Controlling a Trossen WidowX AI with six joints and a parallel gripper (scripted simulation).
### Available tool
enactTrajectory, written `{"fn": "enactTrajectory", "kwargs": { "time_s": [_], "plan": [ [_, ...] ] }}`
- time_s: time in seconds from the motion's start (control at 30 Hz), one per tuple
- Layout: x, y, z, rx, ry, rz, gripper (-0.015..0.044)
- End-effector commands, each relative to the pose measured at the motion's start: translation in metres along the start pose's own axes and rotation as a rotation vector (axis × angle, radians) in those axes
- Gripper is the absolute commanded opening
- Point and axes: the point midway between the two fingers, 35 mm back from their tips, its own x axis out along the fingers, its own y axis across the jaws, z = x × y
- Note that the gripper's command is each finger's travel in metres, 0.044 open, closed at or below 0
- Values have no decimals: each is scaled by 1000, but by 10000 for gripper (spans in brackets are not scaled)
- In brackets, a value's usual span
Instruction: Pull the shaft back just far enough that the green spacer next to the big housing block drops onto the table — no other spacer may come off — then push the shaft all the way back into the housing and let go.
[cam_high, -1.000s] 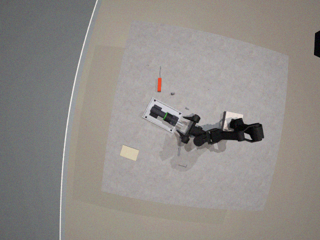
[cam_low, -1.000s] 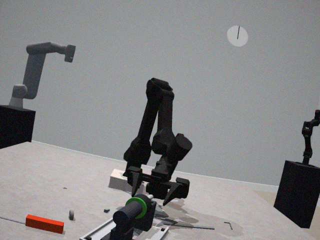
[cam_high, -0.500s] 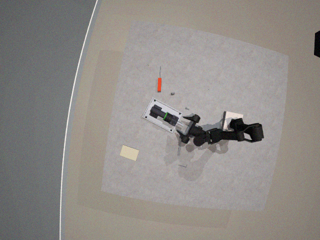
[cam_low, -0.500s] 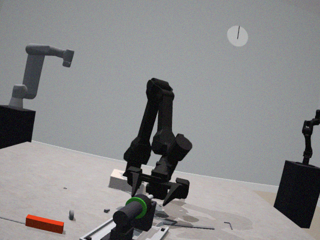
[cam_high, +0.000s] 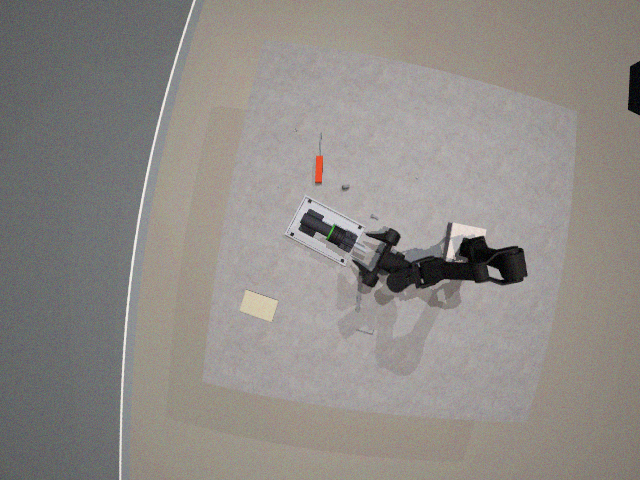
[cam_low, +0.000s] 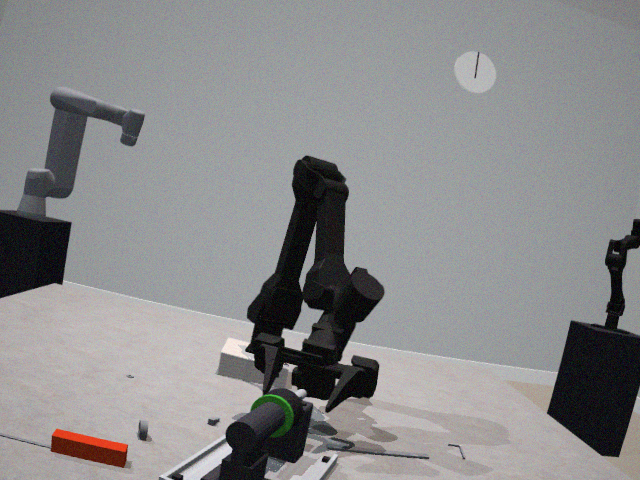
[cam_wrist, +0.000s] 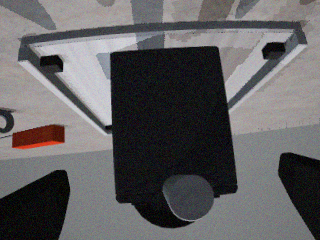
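The green spacer (cam_high: 331, 232) (cam_low: 288, 417) sits upright around the dark assembly, between a dark cylinder (cam_high: 314, 222) (cam_low: 253, 426) and the dark block (cam_low: 293, 440) (cam_wrist: 172, 120) on the gripper side. The assembly stands on a white-framed base (cam_high: 310, 244) (cam_wrist: 165, 26). The light grey shaft end (cam_low: 301, 393) (cam_wrist: 191, 197) sticks out of the block toward the arm. My gripper (cam_high: 360, 248) (cam_low: 296, 401) (cam_wrist: 177, 173) is open and empty, its fingers spread wide on either side of the shaft's line. Other spacers cannot be told apart from the dark parts.
An orange-handled tool (cam_high: 318, 169) (cam_low: 88, 447) (cam_wrist: 39, 136) and a small grey ring (cam_high: 345, 187) (cam_low: 143, 429) lie beside the base. A yellow card (cam_high: 258, 305), a hex key (cam_high: 366, 331) and a thin rod (cam_low: 382, 453) lie around it. A pale box (cam_high: 469, 229) (cam_low: 235, 348) stands near the arm.
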Motion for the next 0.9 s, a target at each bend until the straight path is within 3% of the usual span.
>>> {"fn": "enactTrajectory", "kwargs": {
  "time_s": [0.0,0.87],
  "plan": [
    [3,-1,1,-8,-3,-3,440],
    [17,-1,1,-8,-2,-3,440]
  ]
}}
